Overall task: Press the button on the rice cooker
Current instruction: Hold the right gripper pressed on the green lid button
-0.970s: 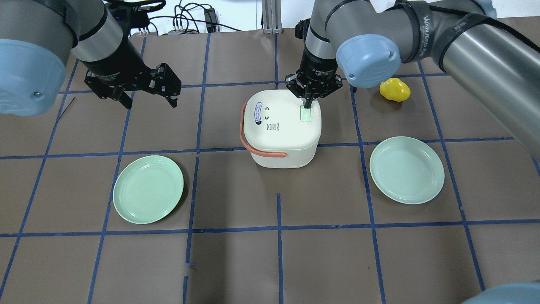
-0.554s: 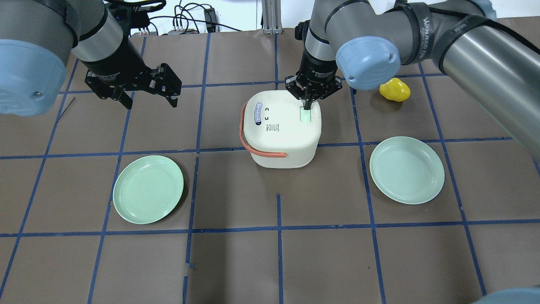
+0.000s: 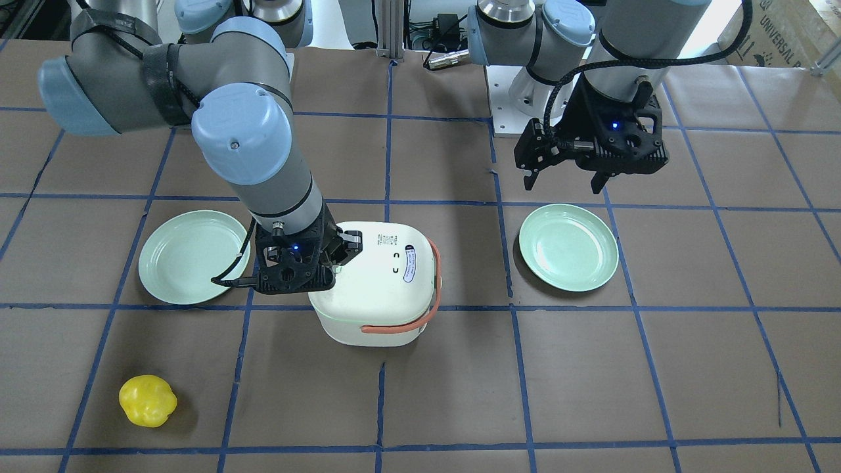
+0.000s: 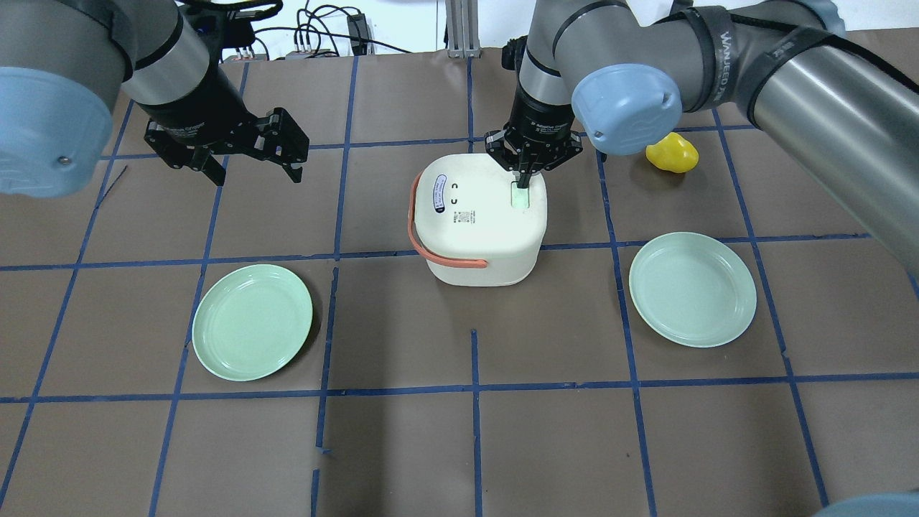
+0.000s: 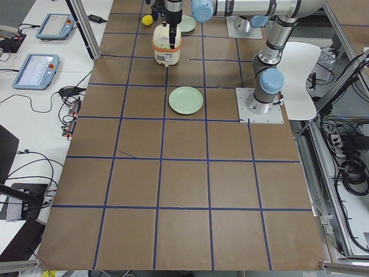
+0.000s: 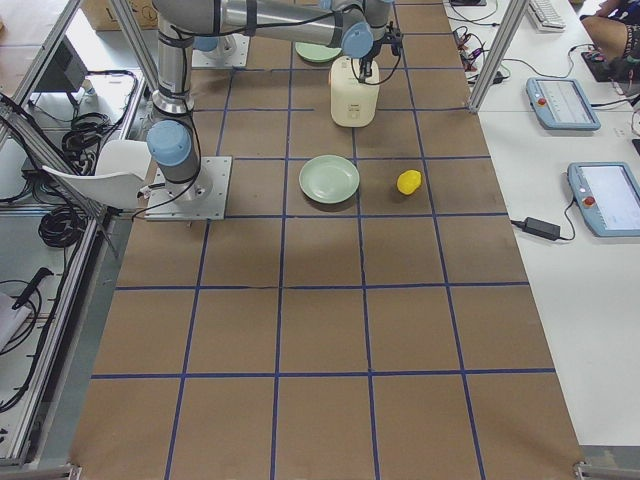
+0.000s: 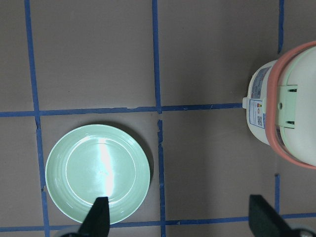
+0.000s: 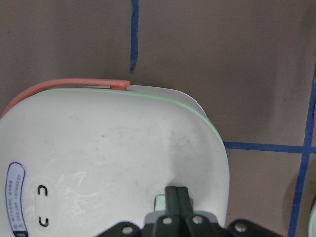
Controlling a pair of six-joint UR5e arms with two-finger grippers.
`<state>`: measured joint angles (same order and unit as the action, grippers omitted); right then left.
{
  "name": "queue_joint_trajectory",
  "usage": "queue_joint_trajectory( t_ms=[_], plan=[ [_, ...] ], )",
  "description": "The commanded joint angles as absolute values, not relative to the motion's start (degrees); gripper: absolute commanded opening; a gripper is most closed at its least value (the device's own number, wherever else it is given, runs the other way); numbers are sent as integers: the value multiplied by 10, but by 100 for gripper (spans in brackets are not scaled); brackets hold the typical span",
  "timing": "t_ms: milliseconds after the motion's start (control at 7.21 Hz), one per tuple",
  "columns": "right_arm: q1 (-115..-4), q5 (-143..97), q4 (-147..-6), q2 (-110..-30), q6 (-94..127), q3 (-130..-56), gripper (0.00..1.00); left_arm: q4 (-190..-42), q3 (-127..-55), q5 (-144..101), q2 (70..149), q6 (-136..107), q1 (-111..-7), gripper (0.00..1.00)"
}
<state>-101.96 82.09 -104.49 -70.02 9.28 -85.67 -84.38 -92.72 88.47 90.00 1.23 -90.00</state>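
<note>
Right gripper [image 4: 523, 178], pinched shut into one narrow poking tip, is bearing down on the lit button [image 4: 520, 197] directly beneath it on the rice cooker [image 4: 477, 233] lid. Left gripper [image 4: 255, 172], spread and empty, is hovering well aside, uninvolved.

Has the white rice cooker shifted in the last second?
No. The rice cooker sits just as before, its base crossing the same blue tape line.

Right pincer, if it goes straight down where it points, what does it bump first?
The green button on the cooker lid. The right pincer is shut, right above it, maybe touching.
</note>
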Motion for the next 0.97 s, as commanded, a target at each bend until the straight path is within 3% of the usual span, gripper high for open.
queue_joint_trajectory(
  t_ms=[0,832],
  plan=[
    [-1020,821,-1045,-703,94,-853,9,-844,-927,884,900,12,-899,100],
    [-1020,821,-1045,-701,94,-857,9,-844,-927,884,900,12,-900,100]
  ],
)
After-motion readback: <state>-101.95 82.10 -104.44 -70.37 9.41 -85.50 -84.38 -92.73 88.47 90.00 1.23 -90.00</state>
